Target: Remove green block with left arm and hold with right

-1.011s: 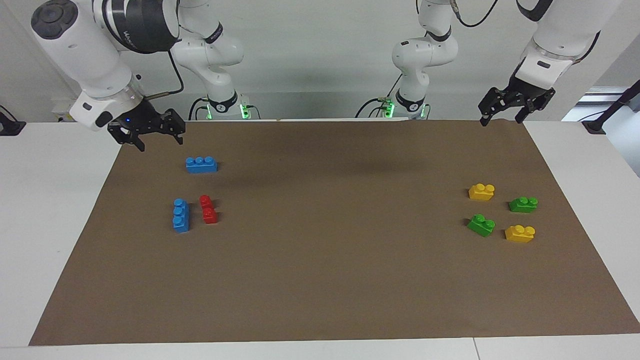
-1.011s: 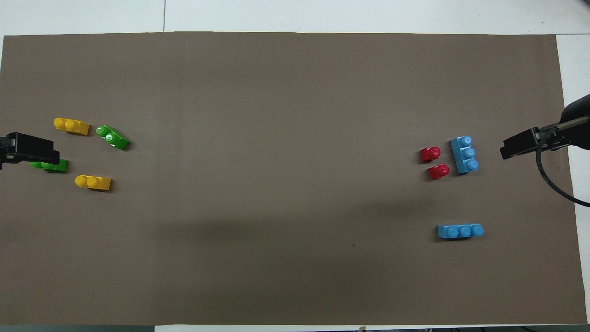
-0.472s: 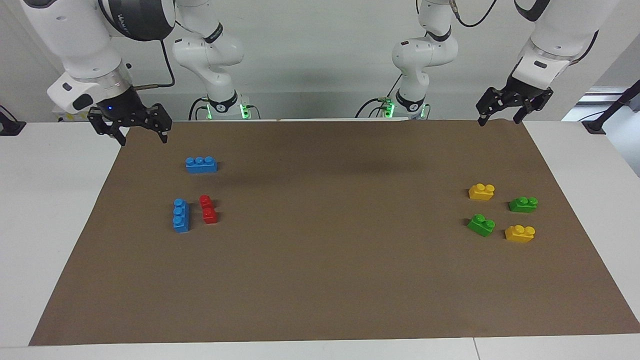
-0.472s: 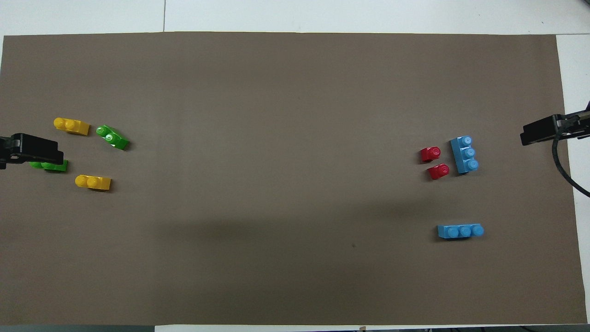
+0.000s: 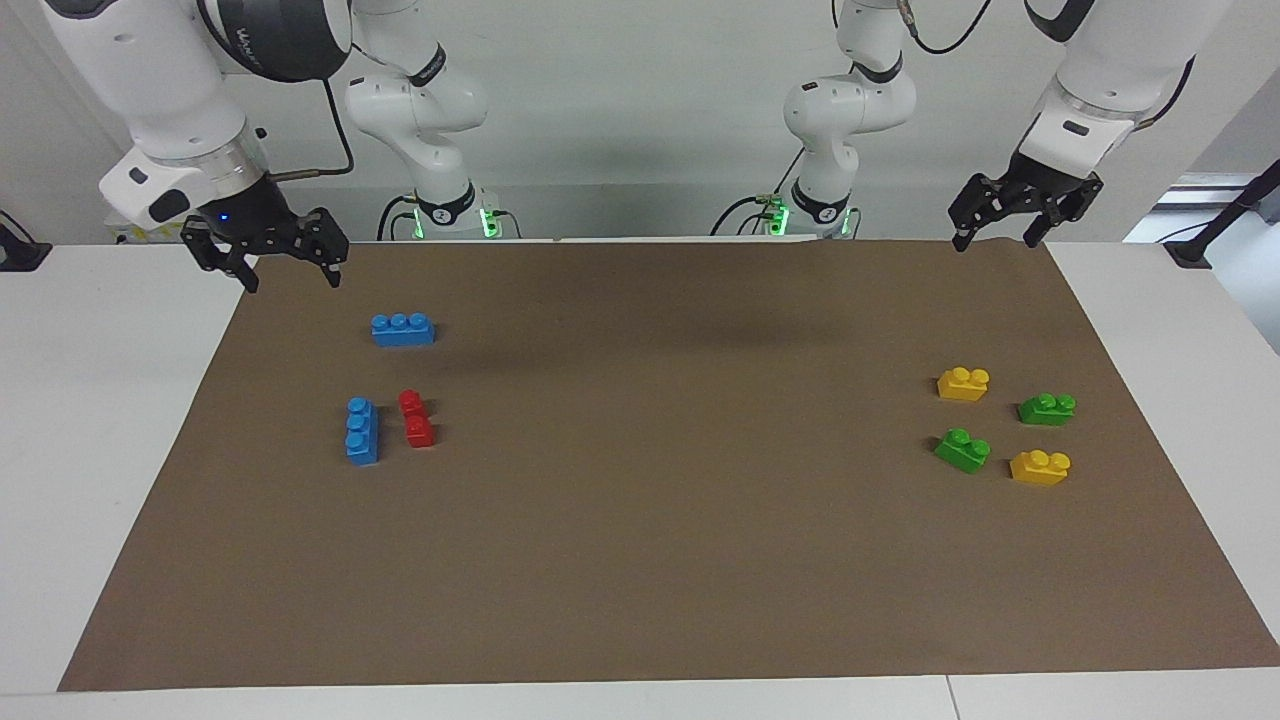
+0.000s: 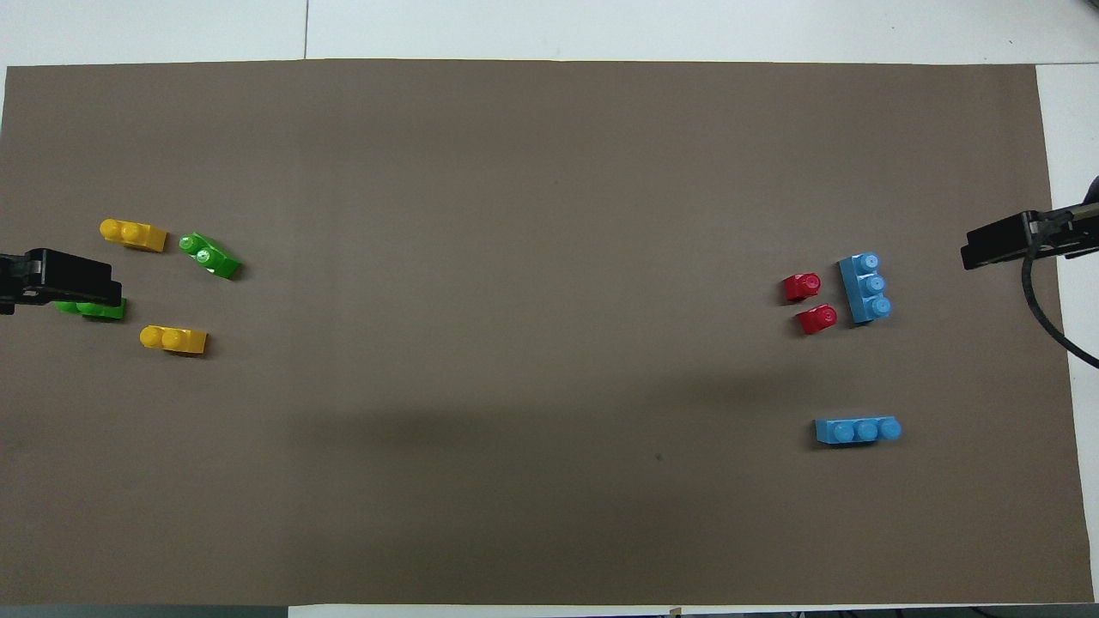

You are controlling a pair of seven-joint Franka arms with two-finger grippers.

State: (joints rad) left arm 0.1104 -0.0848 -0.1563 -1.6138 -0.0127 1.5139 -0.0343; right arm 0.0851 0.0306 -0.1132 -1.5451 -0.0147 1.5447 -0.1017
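Two green blocks lie on the brown mat [image 5: 640, 560] at the left arm's end. One green block [image 5: 1047, 408] is half covered by the gripper in the overhead view [image 6: 105, 310]. The other green block [image 5: 963, 450] lies askew, farther from the robots, and also shows in the overhead view [image 6: 209, 256]. My left gripper [image 5: 997, 240] is open and empty, raised above the mat at its own end, well clear of the blocks; it also shows in the overhead view [image 6: 60, 279]. My right gripper [image 5: 292, 280] is open and empty, raised over the mat's edge at its own end, and shows in the overhead view [image 6: 1000, 245].
Two yellow bricks [image 5: 964, 383] [image 5: 1040, 467] lie beside the green blocks. At the right arm's end lie a blue three-stud brick [image 5: 403, 328], a second blue brick [image 5: 362, 431] and red pieces [image 5: 417, 418] beside it.
My right gripper has risen and drawn back toward the mat's edge, then settled slightly inward. My left gripper has barely moved. No block has moved.
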